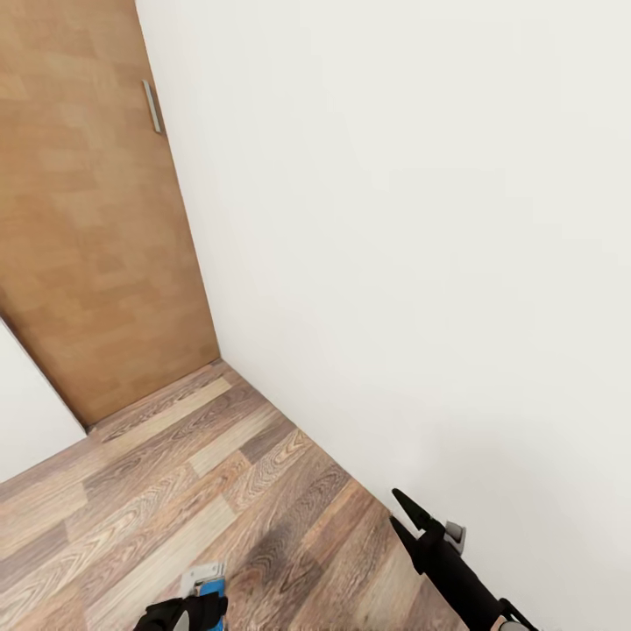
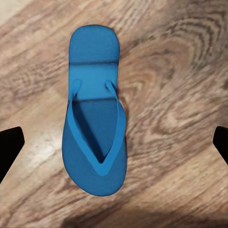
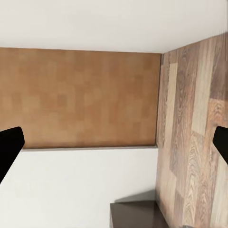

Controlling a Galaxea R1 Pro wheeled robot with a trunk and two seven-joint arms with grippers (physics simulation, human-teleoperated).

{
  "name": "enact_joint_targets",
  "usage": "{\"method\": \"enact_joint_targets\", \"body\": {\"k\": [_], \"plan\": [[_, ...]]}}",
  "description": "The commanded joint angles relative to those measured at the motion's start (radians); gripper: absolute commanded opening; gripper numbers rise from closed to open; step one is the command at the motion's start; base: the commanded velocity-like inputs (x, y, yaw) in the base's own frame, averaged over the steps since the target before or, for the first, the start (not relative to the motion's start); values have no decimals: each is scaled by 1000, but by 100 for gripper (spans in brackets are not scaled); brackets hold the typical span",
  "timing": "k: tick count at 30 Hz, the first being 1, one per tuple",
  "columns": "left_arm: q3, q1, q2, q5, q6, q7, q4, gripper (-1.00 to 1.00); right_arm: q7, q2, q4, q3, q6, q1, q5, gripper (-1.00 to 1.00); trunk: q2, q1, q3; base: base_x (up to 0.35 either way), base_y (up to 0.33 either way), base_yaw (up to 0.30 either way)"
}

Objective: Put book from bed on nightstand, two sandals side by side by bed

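**A:** What is the left gripper (image 2: 114, 142) doing?

**B:** In the left wrist view its two dark fingertips (image 2: 9, 145) sit at opposite edges of the picture, spread wide, with nothing between them but air. It is released and grips nothing. A blue sandal (image 2: 95, 114) lies flat on the wood-plank floor (image 2: 180, 71) between the fingertips, strap side up, and neither fingertip touches it.

**A:** Does the head view show that too?

**B:** Partly. At the bottom edge the left gripper (image 1: 188, 613) appears as a dark shape with a sliver of the blue sandal (image 1: 210, 585) just beside it on the floor (image 1: 175, 464).

**A:** And the right gripper?

**B:** The right gripper (image 1: 405, 515) hovers close to the white wall (image 1: 421, 219), its two pointed black fingers parted in a narrow V and empty. In the right wrist view its fingertips (image 3: 9, 147) stand well apart at the picture's edges, framing a brown door (image 3: 80, 95), the wall and the floor, plus the corner of a dark brown surface (image 3: 135, 216) I cannot identify.

**A:** Anything else?

**B:** The head view shows the brown door (image 1: 88, 219) with a small metal handle (image 1: 152, 107), set in the room's corner.
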Motion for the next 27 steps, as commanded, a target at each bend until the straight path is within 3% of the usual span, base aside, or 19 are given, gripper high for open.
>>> {"method": "enact_joint_targets", "body": {"k": [1, 27], "plan": [[3, 0, -1, 7, 6, 3, -2, 100, 0, 1, 0, -2, 7, 0, -5, 100, -1, 0, -5, 0, 0, 0], [3, -1, -1, 7, 4, 3, -4, 100, 1, 2, 2, 1, 6, 0, -6, 100, -7, 12, -105, 0, 0, 0]]}}
